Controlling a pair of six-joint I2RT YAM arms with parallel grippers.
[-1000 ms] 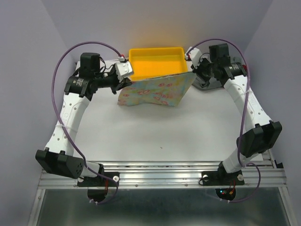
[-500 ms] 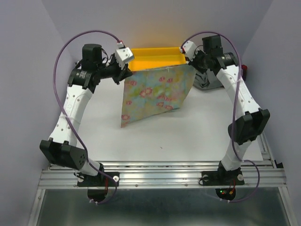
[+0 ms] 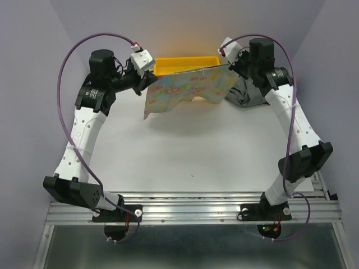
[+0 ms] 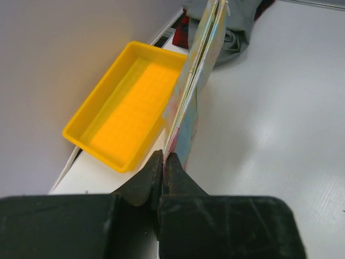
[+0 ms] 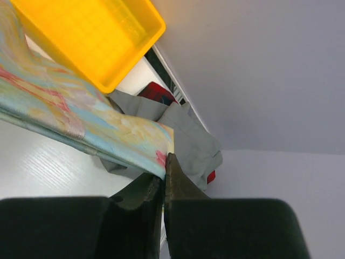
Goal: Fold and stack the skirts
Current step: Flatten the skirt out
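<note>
You had the L gripper (image 4: 163, 161) pinched shut on one top corner of the floral skirt (image 3: 188, 88), and the R gripper (image 5: 164, 164) shut on the other. The skirt hung stretched btwn them, just in front of the yellow tray (image 3: 168, 64). The grey skirt (image 3: 247, 92) lay crumpled at far right, w/ the plaid skirt (image 5: 156, 91) peeking from under it.

No text, label, brand, number or sign can be read in any of the views, whether on the floral skirt (image 3: 188, 89), the yellow tray (image 3: 174, 66), the table (image 3: 190, 145) or the white arm links (image 3: 84, 126).
</note>
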